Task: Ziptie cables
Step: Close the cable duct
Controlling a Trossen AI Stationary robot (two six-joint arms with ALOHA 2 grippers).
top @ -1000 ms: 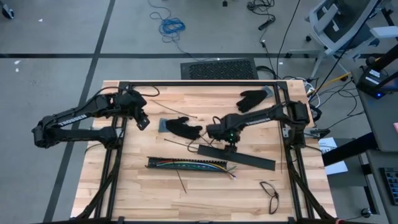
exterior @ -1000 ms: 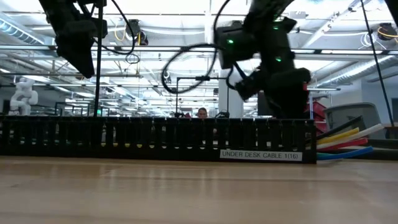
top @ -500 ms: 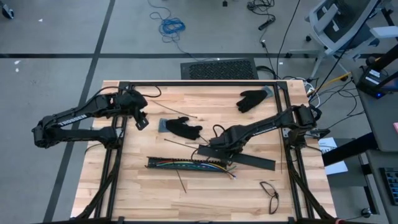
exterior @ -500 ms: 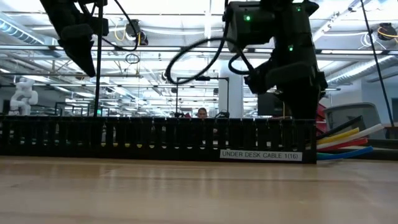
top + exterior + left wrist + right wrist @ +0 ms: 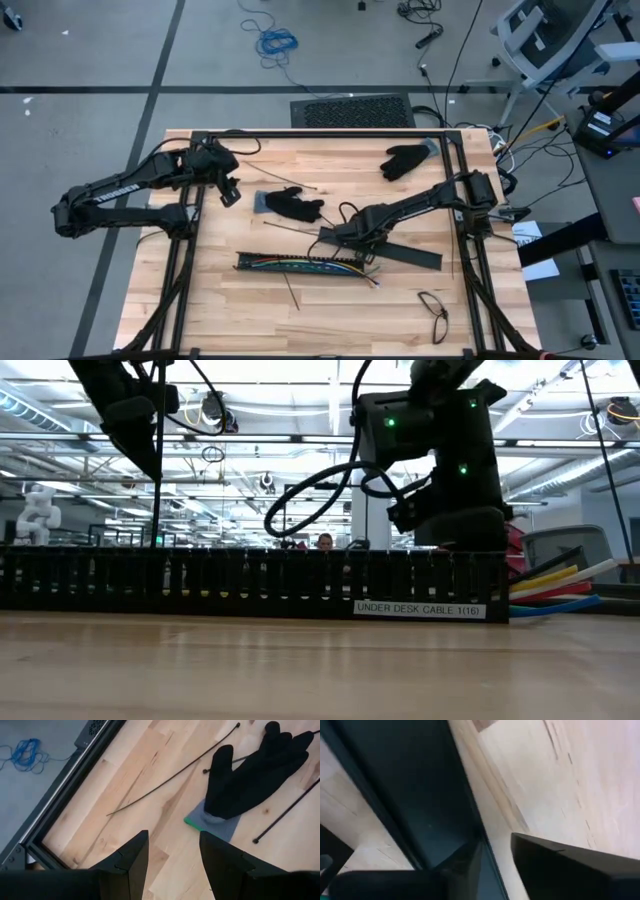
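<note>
My left gripper (image 5: 229,192) hangs above the far-left part of the worktop (image 5: 210,300), beyond the left end of the slotted tray (image 5: 300,265), and its fingers (image 5: 127,865) stand apart with nothing between them. Ahead of it, in my left wrist view, a thin black ziptie (image 5: 170,772) lies on the wood beside a black glove (image 5: 255,775) with a grey cuff. That glove (image 5: 290,205) lies beyond the tray. The tray itself is a long black slotted bar in the near middle of the worktop, and the cables (image 5: 345,266) lie inside it along its length, yellow, green and other colours, their ends spilling out of its right end. My right gripper (image 5: 340,237) is down low just beyond the tray, at the left end of a flat black bar (image 5: 410,257) that lies slantwise. In my right wrist view the fingers (image 5: 560,865) straddle that bar's edge with a narrow gap; whether they grip it I cannot tell. A second black glove (image 5: 405,160) lies far beyond the tray, to the right
</note>
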